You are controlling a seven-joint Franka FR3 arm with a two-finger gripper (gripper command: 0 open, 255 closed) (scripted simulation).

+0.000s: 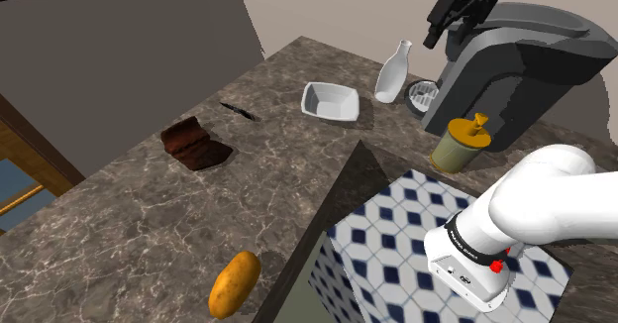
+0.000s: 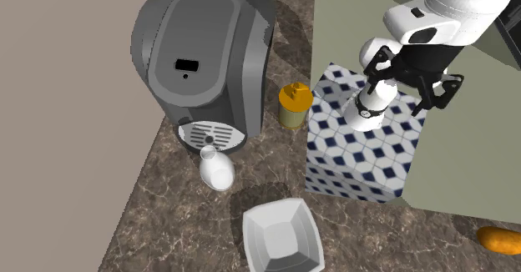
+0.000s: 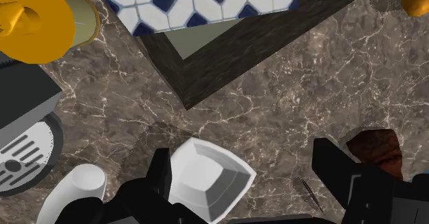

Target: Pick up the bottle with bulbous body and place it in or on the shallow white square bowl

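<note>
Coffee machine [image 1: 515,63] beside bottle [image 1: 393,73], bowl [image 1: 330,101] near

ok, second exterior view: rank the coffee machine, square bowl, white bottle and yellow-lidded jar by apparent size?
1. coffee machine, by far the largest.
2. square bowl, clearly next.
3. white bottle and yellow-lidded jar look about alike, so I won't rank one over the other.

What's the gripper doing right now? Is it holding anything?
Gripper: open, holding nothing.
</note>
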